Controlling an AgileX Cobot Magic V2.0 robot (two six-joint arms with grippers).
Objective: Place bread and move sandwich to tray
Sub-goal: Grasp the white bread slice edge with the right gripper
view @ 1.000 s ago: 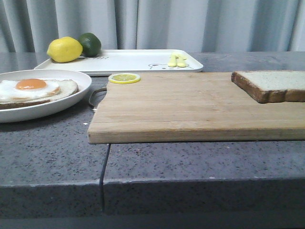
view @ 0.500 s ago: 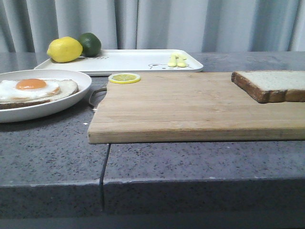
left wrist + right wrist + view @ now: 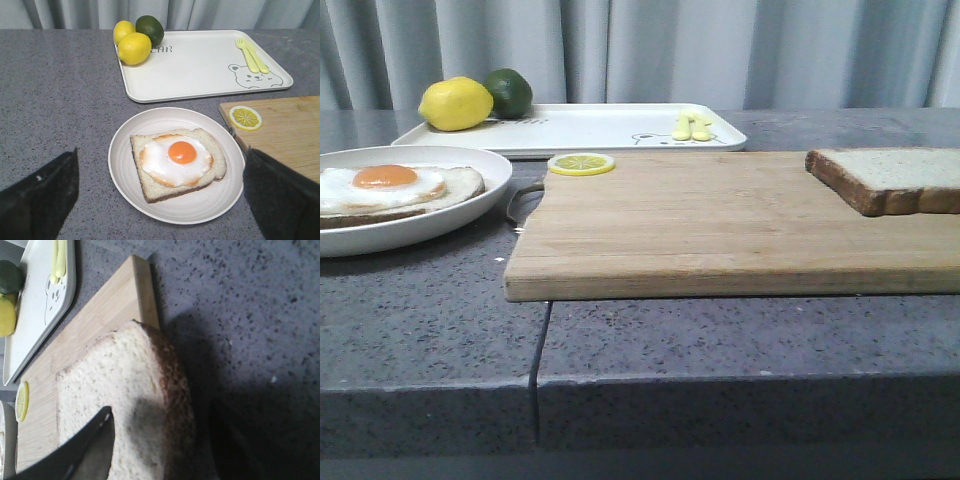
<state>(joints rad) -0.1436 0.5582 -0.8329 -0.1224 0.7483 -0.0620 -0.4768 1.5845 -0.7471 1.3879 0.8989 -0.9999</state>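
The bread (image 3: 900, 175) lies flat at the right end of the wooden cutting board (image 3: 720, 220). In the right wrist view my right gripper (image 3: 160, 445) is open over the bread (image 3: 125, 390): one finger (image 3: 95, 445) hangs above its pale top, while the other side is a dark shape past the crust. The sandwich (image 3: 395, 188), a slice topped with a fried egg, rests on the round white plate (image 3: 470, 215) at the left. My left gripper (image 3: 160, 195) hovers open above the sandwich (image 3: 177, 162), fingers wide apart. The tray (image 3: 600, 125) stands behind. Neither gripper shows in the front view.
A lemon (image 3: 455, 104) and a lime (image 3: 508, 92) sit on the tray's left end, yellow cutlery (image 3: 692, 127) on its right end. A lemon slice (image 3: 581, 163) lies on the board's back left corner. Grey curtains hang behind the counter.
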